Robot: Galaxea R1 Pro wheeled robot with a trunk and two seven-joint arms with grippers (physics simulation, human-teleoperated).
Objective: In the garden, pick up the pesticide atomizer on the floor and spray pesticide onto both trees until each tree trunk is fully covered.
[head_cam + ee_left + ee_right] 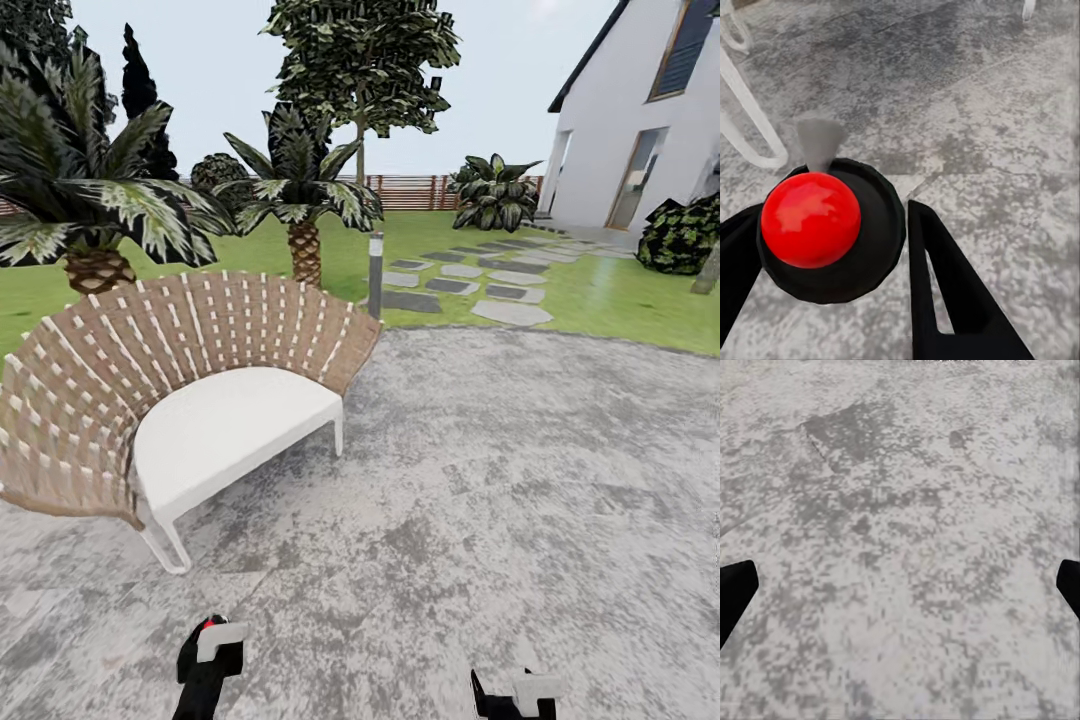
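Between the left gripper's (832,247) two black fingers sits the pesticide atomizer (829,225), a black body with a red round cap and a grey nozzle, the fingers closed against its sides. Beneath it lies grey mottled stone paving (480,480). Near the paving's left edge stands a woven chair (170,390) with a white seat. Its fingertips set wide apart, the right gripper (900,592) carries nothing. Beyond the paving's far edge, on the lawn (620,300), a tree (360,70) rises before the fence (410,190).

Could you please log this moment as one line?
left gripper: shut on atomizer | right gripper: open | tree: far
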